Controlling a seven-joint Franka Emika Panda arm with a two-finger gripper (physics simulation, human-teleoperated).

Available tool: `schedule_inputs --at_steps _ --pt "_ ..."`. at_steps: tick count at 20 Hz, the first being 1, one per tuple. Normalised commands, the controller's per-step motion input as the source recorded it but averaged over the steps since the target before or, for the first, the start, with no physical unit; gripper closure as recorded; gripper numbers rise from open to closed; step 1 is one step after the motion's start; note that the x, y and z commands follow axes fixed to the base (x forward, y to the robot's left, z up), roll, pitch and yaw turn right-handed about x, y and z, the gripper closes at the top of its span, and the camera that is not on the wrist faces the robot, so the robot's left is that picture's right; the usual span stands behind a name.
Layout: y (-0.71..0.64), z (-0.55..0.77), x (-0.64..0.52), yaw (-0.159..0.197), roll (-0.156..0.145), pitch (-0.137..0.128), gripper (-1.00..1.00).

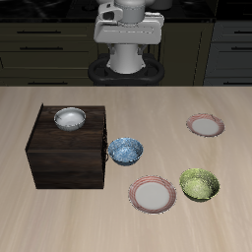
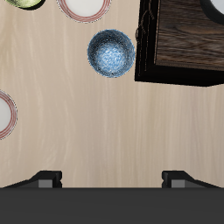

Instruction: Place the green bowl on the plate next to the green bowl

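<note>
The green bowl (image 1: 199, 184) is small, yellow-green and speckled, and sits on the table near the front edge. Just beside it lies the plate (image 1: 153, 194), with a reddish-pink rim and a pale centre. In the wrist view only an edge of the green bowl (image 2: 26, 3) and part of the plate (image 2: 85, 7) show. My gripper (image 2: 112, 179) is open and empty, its fingers wide apart, high over the table and well back from both. My arm (image 1: 128, 39) stands at the table's back.
A blue-patterned bowl (image 1: 125, 151) sits between the plate and a dark wooden cabinet (image 1: 67, 157). A white bowl (image 1: 70, 119) rests on the cabinet's top. A paler pink-rimmed plate (image 1: 205, 125) lies farther back.
</note>
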Motion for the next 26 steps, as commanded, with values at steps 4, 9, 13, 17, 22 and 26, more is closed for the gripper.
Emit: schedule_inputs --at_steps 4,9,13,17,22,26 --pt "0.03 -0.03 0.01 -0.007 0.001 0.008 -1.0" --pt "-0.06 -0.02 0.25 -0.018 -0.041 0.019 -1.0" --pt "0.0 -0.08 0.17 0.004 -0.018 0.027 -1.0" --pt "0.14 -0.06 0.24 0.003 -0.003 0.016 -1.0" --pt "0.28 -0.07 0.26 0.026 0.01 0.027 -1.0" --pt "0.17 0.02 0.17 -0.001 0.014 0.003 -1.0"
